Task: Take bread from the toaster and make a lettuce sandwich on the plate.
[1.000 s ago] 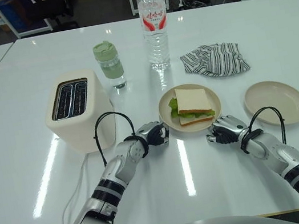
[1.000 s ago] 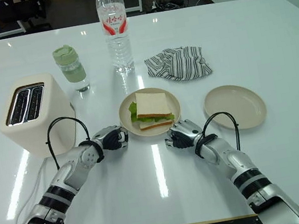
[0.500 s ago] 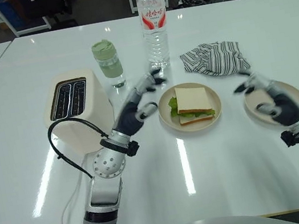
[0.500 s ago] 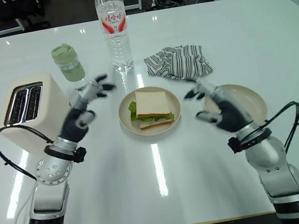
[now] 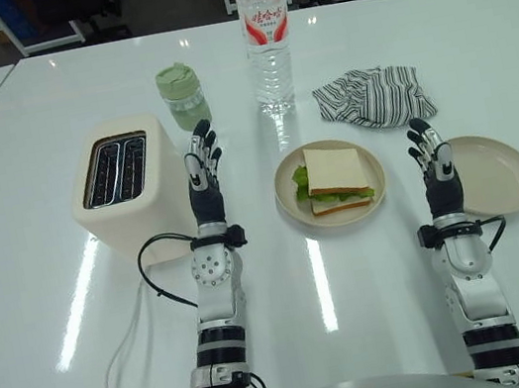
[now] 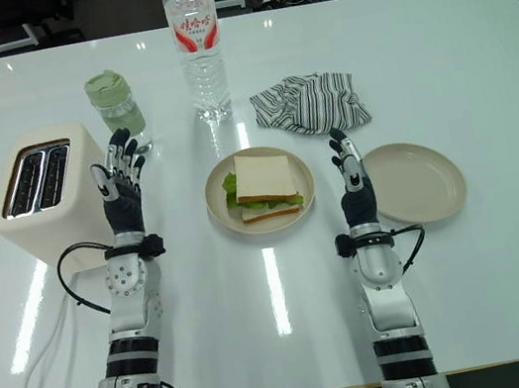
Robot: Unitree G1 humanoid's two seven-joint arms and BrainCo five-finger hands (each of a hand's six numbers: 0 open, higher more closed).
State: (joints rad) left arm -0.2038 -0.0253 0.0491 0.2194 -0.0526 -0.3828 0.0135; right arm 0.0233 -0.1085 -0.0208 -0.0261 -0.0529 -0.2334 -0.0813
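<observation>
White table [image 5: 60,319], sandwich [image 5: 334,173] hiding most lettuce [image 5: 301,184], left hand [image 5: 203,171] and right hand [image 5: 435,165] uncurled, empty

- I hold my left hand [image 5: 203,174] upright, its fingers straight, slightly fanned and pointing up and away from me, with nothing in it.
- My left forearm [image 5: 217,307] runs almost straight up the view beneath it, from the lower edge to the left wrist [image 5: 211,239].
- My right hand [image 5: 434,163] mirrors this: upright, fingers extended and close together, empty.
- My right forearm [image 5: 475,292] rises beneath that hand, leaning a touch inward towards the top.
- The two arms stand roughly parallel and well apart, and the left hand sits a little higher in view than the right.
</observation>
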